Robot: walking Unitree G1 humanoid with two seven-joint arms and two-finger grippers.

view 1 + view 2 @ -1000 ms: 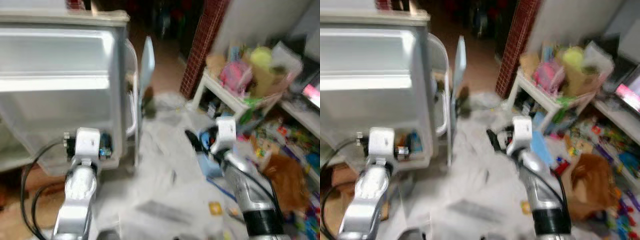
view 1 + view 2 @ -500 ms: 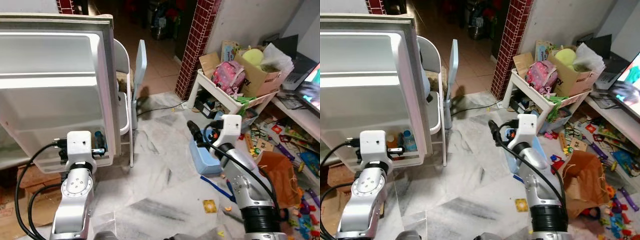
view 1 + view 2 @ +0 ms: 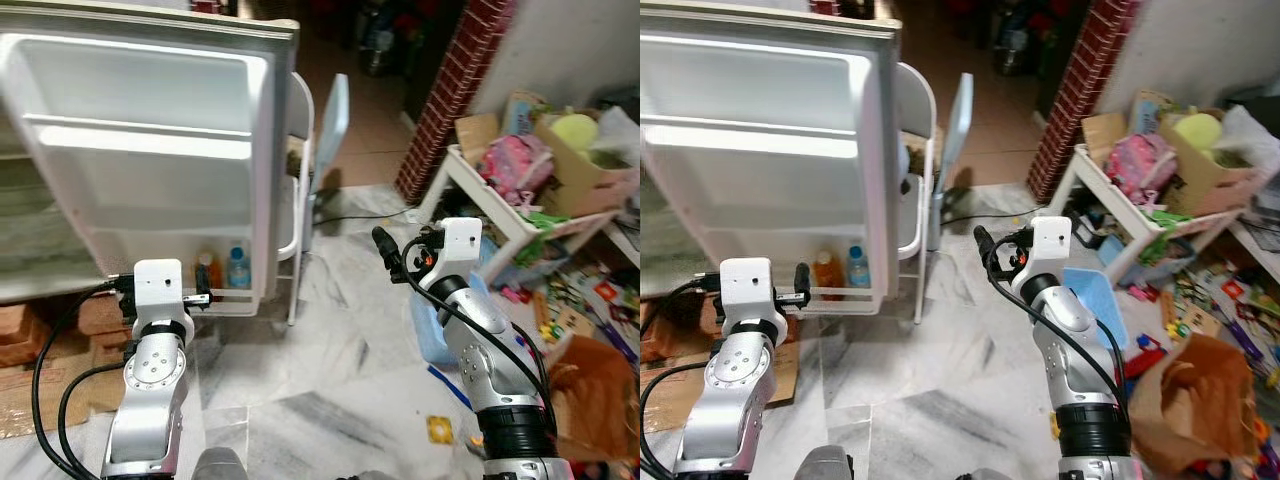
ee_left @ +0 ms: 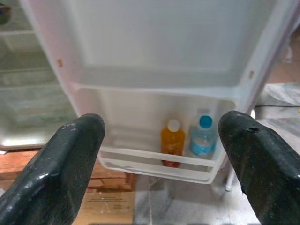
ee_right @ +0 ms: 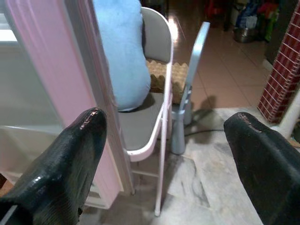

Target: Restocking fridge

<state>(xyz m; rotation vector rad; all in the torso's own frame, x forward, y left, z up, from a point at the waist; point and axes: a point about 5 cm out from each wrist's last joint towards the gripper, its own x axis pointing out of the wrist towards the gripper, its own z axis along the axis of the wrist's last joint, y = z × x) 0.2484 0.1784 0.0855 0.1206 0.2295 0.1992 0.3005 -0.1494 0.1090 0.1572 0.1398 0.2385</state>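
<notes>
The white fridge door (image 3: 150,110) stands swung open, and part of the fridge's inside (image 3: 30,240) is visible at the far left. In the door's lowest shelf (image 4: 154,165) stand an orange bottle (image 4: 172,143) and a blue-capped water bottle (image 4: 203,138), side by side. My left gripper (image 4: 161,121) is open and empty. It is raised in front of that shelf, a short way off. My right gripper (image 5: 167,116) is open and empty too, held up to the right of the door and pointing at the folding chair (image 5: 154,93).
The folding chair with a blue cushion (image 5: 124,51) stands just behind the door's edge. A brick pillar (image 3: 455,90), a white table (image 3: 480,195) piled with boxes and toys, a blue tub (image 3: 440,330) and a paper bag (image 3: 590,380) crowd the right. Flat cardboard (image 3: 40,385) lies at lower left.
The camera has turned left toward the fridge and the blur has gone, so the door's bottles now show plainly. Both grippers remain raised, open and empty.
</notes>
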